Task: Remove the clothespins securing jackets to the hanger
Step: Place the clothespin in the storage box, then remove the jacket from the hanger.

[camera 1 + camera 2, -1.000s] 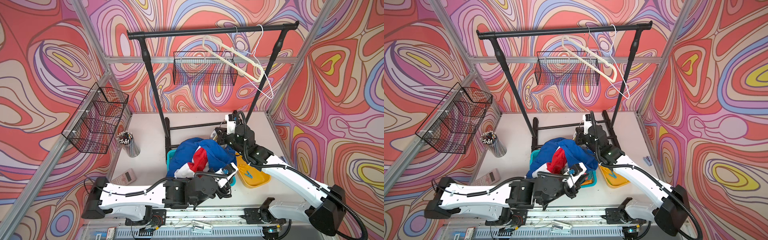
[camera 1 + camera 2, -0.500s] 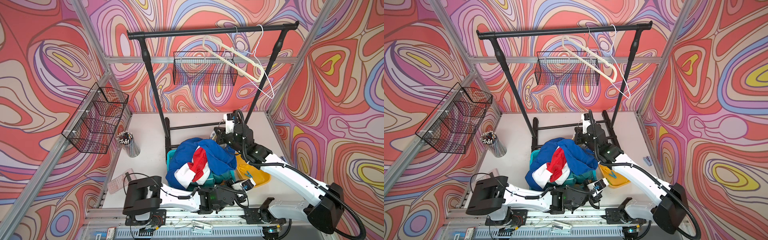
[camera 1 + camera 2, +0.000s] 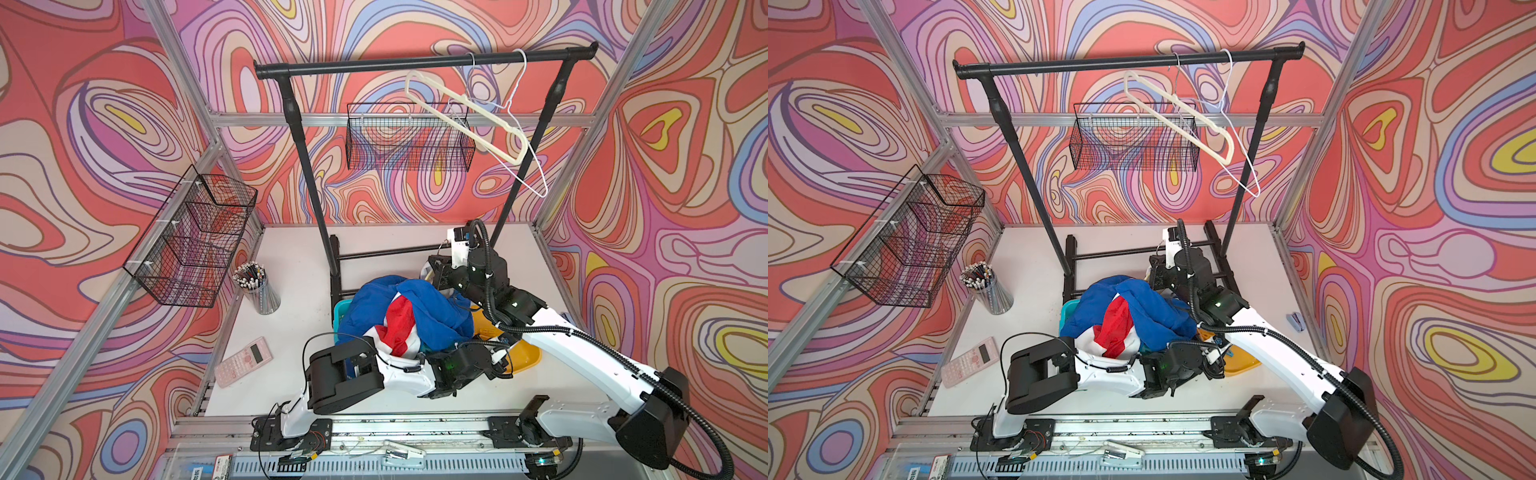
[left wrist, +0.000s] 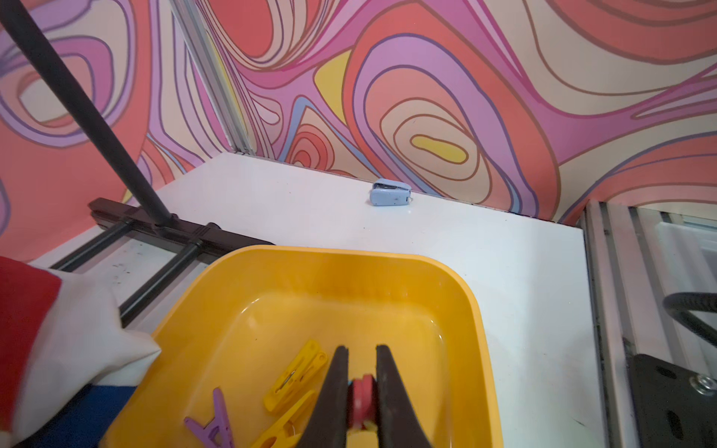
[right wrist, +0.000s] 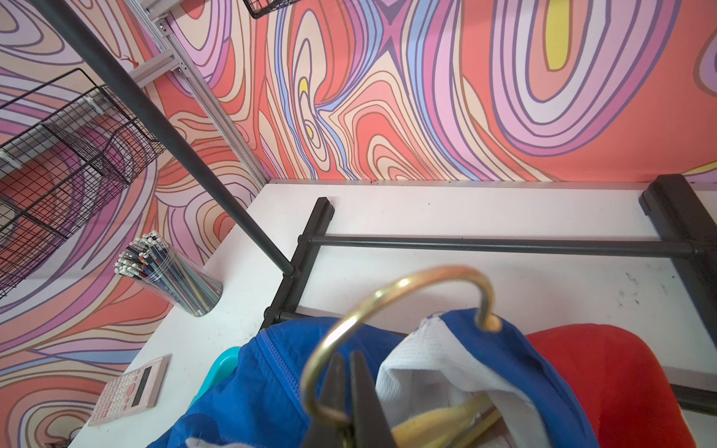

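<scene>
While clamping red clothespin, left arm extended

Left end effector clamped, right one closed

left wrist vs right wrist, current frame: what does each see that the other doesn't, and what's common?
Left wrist only: left gripper shut on a red clothespin over the yellow tray, with yellow clothespins and a purple clothespin inside; small blue stapler by the wall.
Right wrist only: right gripper shut on the brass hanger hook; pencil cup, pink calculator, wire basket.
Both: blue-red-white jacket, black rack base.
</scene>
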